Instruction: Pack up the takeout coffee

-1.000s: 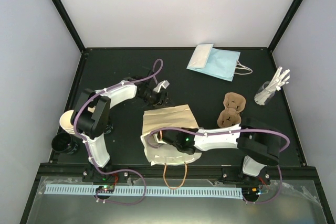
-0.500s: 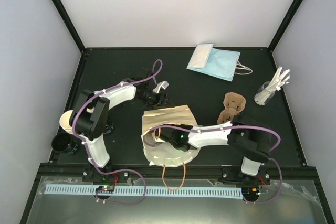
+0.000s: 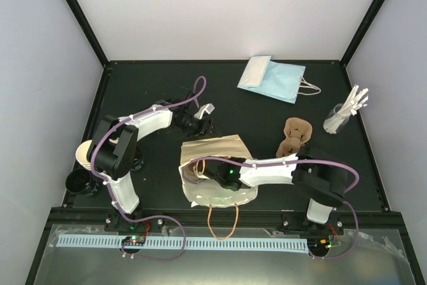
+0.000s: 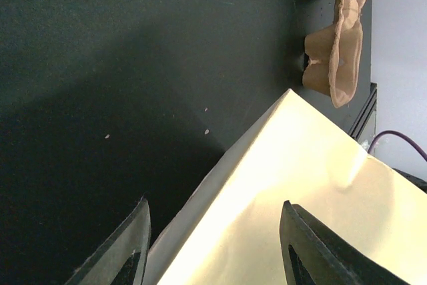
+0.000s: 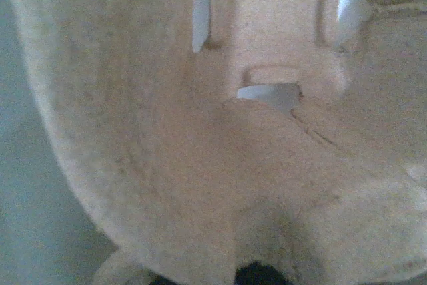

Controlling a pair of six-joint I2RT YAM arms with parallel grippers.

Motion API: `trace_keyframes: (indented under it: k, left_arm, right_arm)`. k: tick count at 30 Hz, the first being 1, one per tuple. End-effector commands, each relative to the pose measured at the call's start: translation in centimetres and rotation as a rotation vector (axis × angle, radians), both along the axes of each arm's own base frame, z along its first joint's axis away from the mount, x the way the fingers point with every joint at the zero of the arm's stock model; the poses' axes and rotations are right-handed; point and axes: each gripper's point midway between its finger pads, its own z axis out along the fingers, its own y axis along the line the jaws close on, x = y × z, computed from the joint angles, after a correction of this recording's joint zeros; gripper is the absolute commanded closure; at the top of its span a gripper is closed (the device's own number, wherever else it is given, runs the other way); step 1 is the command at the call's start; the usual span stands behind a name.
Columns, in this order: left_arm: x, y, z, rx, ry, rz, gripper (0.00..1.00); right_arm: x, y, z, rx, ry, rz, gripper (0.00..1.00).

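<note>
**Right arm buried in the tan bag; coffee nowhere to be made out**

From above: tan paper bag (image 3: 215,151) on the near half of the dark table (image 3: 153,91), loop handle (image 3: 223,226) hanging toward the arm bases. Across its opening from the right, the right gripper (image 3: 202,174), low among the bag's walls. Cannot tell whether spread or pinched, nor whether holding anything. At the bag's far edge, the left gripper (image 3: 203,127). No telling from here where the takeout coffee sits; possibly hidden by bag and arm. Round about: cream cups (image 3: 85,153) at the left edge, with a dark round object (image 3: 81,181) just nearer; brown pulp carrier (image 3: 294,137) to the right of the bag; pale blue and white bags (image 3: 272,78) at the far side; a glass of white cutlery (image 3: 343,115) by the right edge.

Left wrist: spread wide, dark fingertips (image 4: 130,248) to either side of the bag's bright tan panel, with no grip on it visible. Beyond the panel's corner, the pulp carrier at the table's rim.

Right wrist: filled by a rough tan-brown surface (image 5: 220,165) pressed close to the lens, with three small slots (image 5: 267,95) showing pale. Black patch (image 5: 257,275) at the bottom edge, too cropped to name. Own fingers not distinguishable, so again cannot tell the grip. No cup or lid recognisable.
</note>
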Motion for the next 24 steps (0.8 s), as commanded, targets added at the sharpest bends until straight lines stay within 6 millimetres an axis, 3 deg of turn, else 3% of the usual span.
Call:
trace_keyframes:
  k: [1,9,15,24]
  left_arm:
    - [-0.5,-0.8,1.8,-0.036,-0.013,-0.015,0.45]
    - [0.3,-0.8,2.4,-0.02,-0.038,-0.001,0.45]
    - [0.4,-0.8,2.3,-0.017,-0.038,0.002,0.45]
    - [-0.1,-0.6,2.1,-0.02,-0.03,0.003,0.46]
  right_arm:
    - [0.4,-0.4,2.6,0.056,-0.071,-0.053,0.99]
    - [-0.3,-1.7,4.2,0.08,-0.084,-0.124,0.99]
    - [-0.4,-1.5,5.8,0.157,-0.144,-0.139,0.99]
    - [-1.7,0.1,4.6,0.172,-0.162,-0.006,0.99]
